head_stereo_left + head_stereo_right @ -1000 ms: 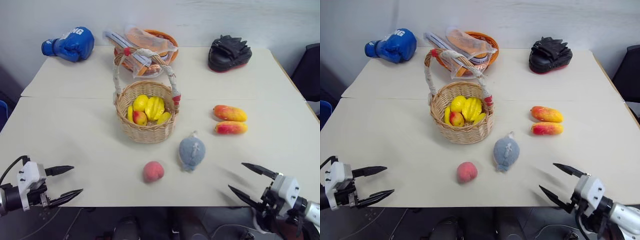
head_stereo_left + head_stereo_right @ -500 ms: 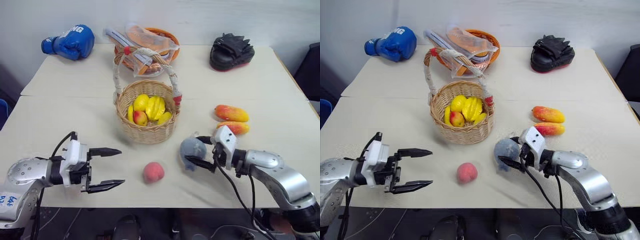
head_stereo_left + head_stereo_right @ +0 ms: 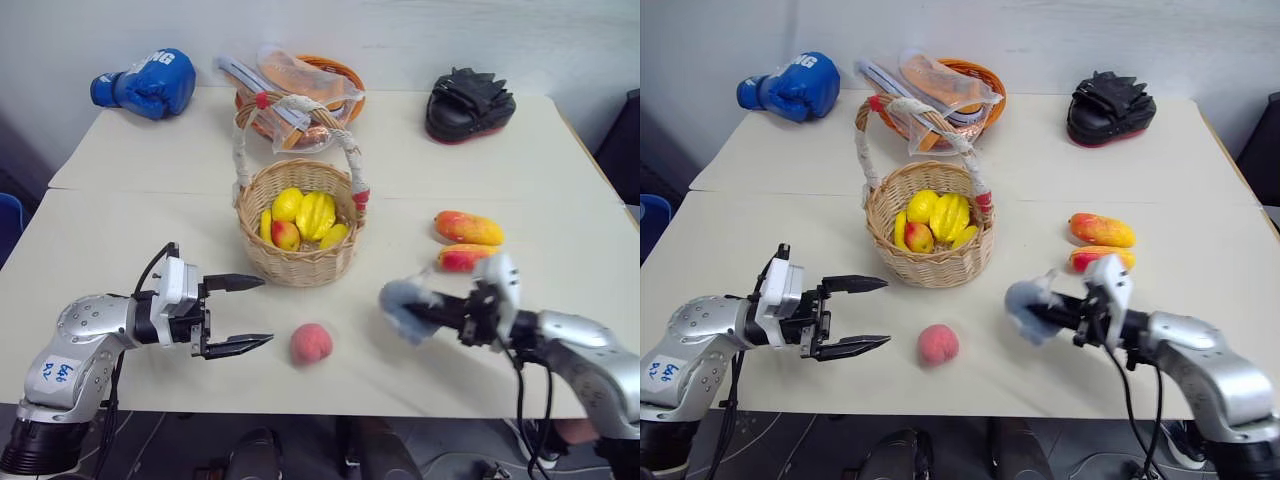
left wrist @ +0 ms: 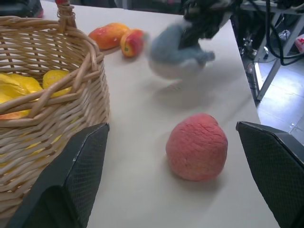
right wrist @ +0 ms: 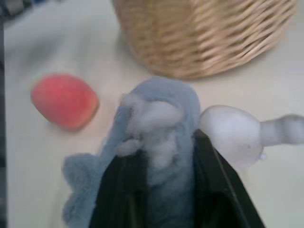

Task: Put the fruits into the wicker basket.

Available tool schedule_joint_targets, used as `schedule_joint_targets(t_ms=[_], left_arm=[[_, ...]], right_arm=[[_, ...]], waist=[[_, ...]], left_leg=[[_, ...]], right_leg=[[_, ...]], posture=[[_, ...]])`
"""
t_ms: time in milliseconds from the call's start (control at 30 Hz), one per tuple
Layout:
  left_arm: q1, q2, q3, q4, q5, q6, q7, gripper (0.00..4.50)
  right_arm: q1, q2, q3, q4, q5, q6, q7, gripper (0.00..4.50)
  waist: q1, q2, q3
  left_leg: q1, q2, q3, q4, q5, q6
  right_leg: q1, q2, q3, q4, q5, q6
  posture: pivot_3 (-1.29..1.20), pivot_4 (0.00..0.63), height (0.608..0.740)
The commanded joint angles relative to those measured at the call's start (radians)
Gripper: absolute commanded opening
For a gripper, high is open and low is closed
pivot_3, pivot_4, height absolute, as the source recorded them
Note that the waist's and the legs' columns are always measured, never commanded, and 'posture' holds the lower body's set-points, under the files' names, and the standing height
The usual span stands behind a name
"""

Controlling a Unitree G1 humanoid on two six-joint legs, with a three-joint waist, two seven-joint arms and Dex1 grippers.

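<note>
Left eye view: right gripper (image 3: 432,318) pinched pouch (image 3: 402,300), likely clearing it; left gripper (image 3: 240,313) gaped at peach (image 3: 311,343), 3 o'clock.

Peach (image 3: 311,343), mangoes (image 3: 467,241) outside basket (image 3: 298,232)

Blurred: grey-blue pouch (image 3: 403,303) at 3 o'clock of peach (image 3: 311,343). Half hidden behind right arm: nearer mango (image 3: 462,258). Partly covered by plastic-wrapped items: orange bowl (image 3: 338,73).
</note>
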Motion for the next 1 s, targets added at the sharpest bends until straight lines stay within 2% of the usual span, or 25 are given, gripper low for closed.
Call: schedule_joint_targets(t_ms=[33, 133, 200, 300, 433, 533, 667, 733, 833, 900, 1000], left_arm=[[0.005, -0.022, -0.002, -0.06, -0.037, 0.021, 0.023, 4.5], [-0.02, -0.054, -0.006, -0.057, -0.04, 0.021, 0.045, 4.5], [-0.044, -0.067, -0.017, -0.042, -0.03, 0.019, 0.044, 4.5], [-0.081, -0.075, -0.037, -0.011, -0.013, 0.01, 0.031, 4.5], [-0.125, -0.079, -0.049, 0.02, 0.004, -0.011, 0.021, 4.5], [-0.134, -0.074, -0.048, 0.03, 0.01, -0.017, 0.017, 4.5], [-0.119, -0.065, -0.04, 0.044, 0.021, -0.034, 0.004, 4.5], [-0.113, -0.063, -0.032, 0.055, 0.035, -0.045, 0.013, 4.5], [-0.103, -0.046, 0.012, 0.093, 0.05, -0.062, 0.029, 4.5], [-0.047, 0.006, 0.062, 0.16, 0.086, -0.107, -0.004, 4.5], [0.005, 0.051, 0.115, 0.235, 0.101, -0.155, -0.036, 4.5]], right_arm=[[0.106, -0.071, -0.278, -0.001, 0.048, 0.03, 0.01, 0.7], [0.149, -0.134, -0.387, 0.263, -0.059, -0.066, 0.066, 0.7], [0.123, -0.184, -0.336, 0.496, -0.201, -0.271, 0.133, 0.7], [-0.042, -0.216, -0.239, 0.862, -0.357, -0.539, 0.141, 0.7], [-0.261, -0.23, -0.155, 1.185, -0.443, -0.681, 0.15, 0.7], [-0.335, -0.243, -0.117, 1.318, -0.477, -0.69, 0.154, 1.38], [-0.334, -0.258, -0.123, 1.348, -0.483, -0.749, 0.181, 2.73], [-0.3, -0.27, -0.148, 1.313, -0.473, -0.808, 0.2, 3.37], [-0.216, -0.309, -0.187, 1.194, -0.438, -0.906, 0.314, 4.44], [-0.189, -0.325, -0.239, 1.034, -0.361, -0.884, 0.372, 4.44], [-0.118, -0.318, -0.239, 0.837, -0.31, -0.859, 0.459, 4.44]], waist=[[0.003, 0.0, 0.0], [0.005, -0.001, 0.0], [0.004, -0.001, 0.0], [-0.008, 0.0, 0.0], [-0.033, 0.004, 0.002], [-0.044, 0.005, 0.002], [-0.048, 0.005, 0.002], [-0.048, 0.005, 0.002], [-0.046, 0.005, 0.002], [-0.052, 0.006, 0.002], [-0.063, 0.006, 0.003]], left_leg=[[0.001, 0.0, 0.0, 0.0, 0.0, 0.0], [0.004, -0.004, -0.001, 0.0, -0.002, 0.004], [0.005, -0.007, 0.0, 0.0, -0.003, 0.008], [0.006, -0.009, 0.001, 0.001, -0.001, 0.01], [0.006, -0.01, 0.003, -0.001, 0.005, 0.003], [0.01, -0.009, 0.003, -0.003, 0.007, -0.001], [0.011, -0.009, 0.003, -0.004, 0.007, -0.002], [0.011, -0.009, 0.003, -0.004, 0.006, -0.001], [0.011, -0.009, 0.003, -0.003, 0.006, 0.0], [0.012, -0.009, 0.003, -0.003, 0.006, 0.0], [0.017, -0.009, 0.0, -0.008, 0.003, -0.003]], right_leg=[[0.001, 0.0, 0.0, -0.001, 0.0, 0.0], [0.005, 0.0, 0.0, -0.002, 0.0, 0.001], [0.007, -0.001, 0.001, -0.002, 0.002, 0.002], [0.008, 0.0, 0.004, -0.003, 0.003, 0.004], [0.007, 0.001, 0.011, 0.0, 0.004, 0.006], [0.006, 0.002, 0.012, 0.002, 0.003, 0.006], [0.006, 0.002, 0.012, 0.002, 0.001, 0.006], [0.006, 0.001, 0.013, 0.002, 0.001, 0.007], [0.007, 0.0, 0.014, 0.002, 0.001, 0.009], [0.008, 0.0, 0.015, 0.002, 0.001, 0.009], [0.009, 0.003, 0.024, 0.004, 0.001, 0.008]], posture=[[0.0, 0.15, 0.74], [0.0, 0.15, 0.74], [0.0, 0.15, 0.74], [0.0, 0.15, 0.74], [0.0, 0.15, 0.74], [0.0, 0.15, 0.74], [0.0, 0.15, 0.74], [0.0, 0.15, 0.74], [0.0, 0.15, 0.74], [0.0, 0.15, 0.74], [0.0, 0.15, 0.74]])
